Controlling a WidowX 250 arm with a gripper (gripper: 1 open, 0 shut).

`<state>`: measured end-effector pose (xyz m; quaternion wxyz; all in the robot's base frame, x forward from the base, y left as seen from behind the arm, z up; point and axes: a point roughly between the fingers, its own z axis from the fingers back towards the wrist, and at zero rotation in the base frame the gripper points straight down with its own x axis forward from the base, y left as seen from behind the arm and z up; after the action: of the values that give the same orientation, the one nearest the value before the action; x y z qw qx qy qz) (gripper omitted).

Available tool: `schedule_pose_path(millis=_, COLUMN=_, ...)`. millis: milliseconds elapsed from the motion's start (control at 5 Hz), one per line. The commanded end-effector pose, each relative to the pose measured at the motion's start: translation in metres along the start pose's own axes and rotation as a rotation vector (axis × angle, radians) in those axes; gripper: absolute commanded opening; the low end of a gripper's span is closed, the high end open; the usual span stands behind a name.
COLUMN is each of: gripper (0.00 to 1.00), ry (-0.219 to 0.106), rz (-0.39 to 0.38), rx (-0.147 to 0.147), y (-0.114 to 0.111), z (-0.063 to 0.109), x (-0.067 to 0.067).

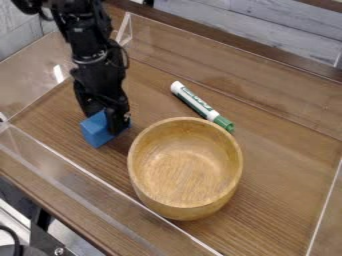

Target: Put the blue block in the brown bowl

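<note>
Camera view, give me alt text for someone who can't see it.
A black robot arm points straight down with its open fingers astride a small blue block on a wooden table; whether they touch it is unclear. An empty brown bowl sits to the right, and a white-and-green marker pen lies behind the bowl.

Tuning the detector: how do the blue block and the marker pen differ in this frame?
Shape: the blue block is a short, chunky brick; the marker pen is long and thin.
Colour: the block is plain blue; the pen is white with green.
Access: the open gripper stands right over the block; the pen lies uncovered.
Shared: both rest on the table outside the brown bowl.
</note>
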<state>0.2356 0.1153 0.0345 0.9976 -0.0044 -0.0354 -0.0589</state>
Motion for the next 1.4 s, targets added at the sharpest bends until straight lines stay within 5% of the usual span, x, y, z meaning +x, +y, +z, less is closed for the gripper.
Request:
schedule_pose_path(millis=0, gripper=1.00, ry=-0.036, rz=0.017, rx=0.018, y=0.005, z=0.002, x=0.005)
schedule_pose_path(millis=200, gripper=0.00, ry=-0.038, rz=0.021, rx=0.017, y=0.004, z=-0.002, x=0.004)
schedule_pose_path(millis=1200, gripper=0.00, ry=-0.028, rz=0.068, rx=0.054, y=-0.014, z=0.047, x=0.008)
